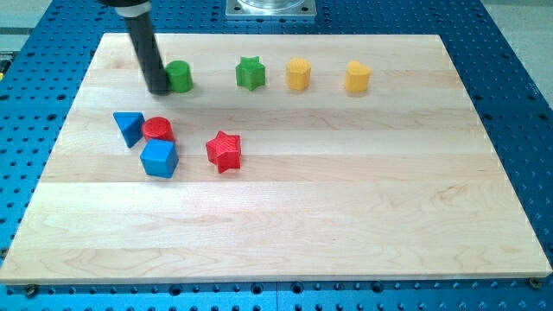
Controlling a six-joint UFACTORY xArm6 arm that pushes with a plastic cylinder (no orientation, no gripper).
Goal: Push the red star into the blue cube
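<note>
The red star [224, 151] lies on the wooden board left of centre. The blue cube [159, 159] sits a short way to its left, with a gap between them. My tip [159, 88] is near the view's top left, touching or right beside the left side of a green cylinder [180, 76]. The tip is well above and left of the red star and above the blue cube.
A red cylinder [158, 130] touches the blue cube's top edge, with a blue triangle [129, 126] to its left. A green star [251, 73], a yellow cylinder [298, 74] and a yellow block [358, 77] line the top. The board [346, 216] lies on a blue perforated table.
</note>
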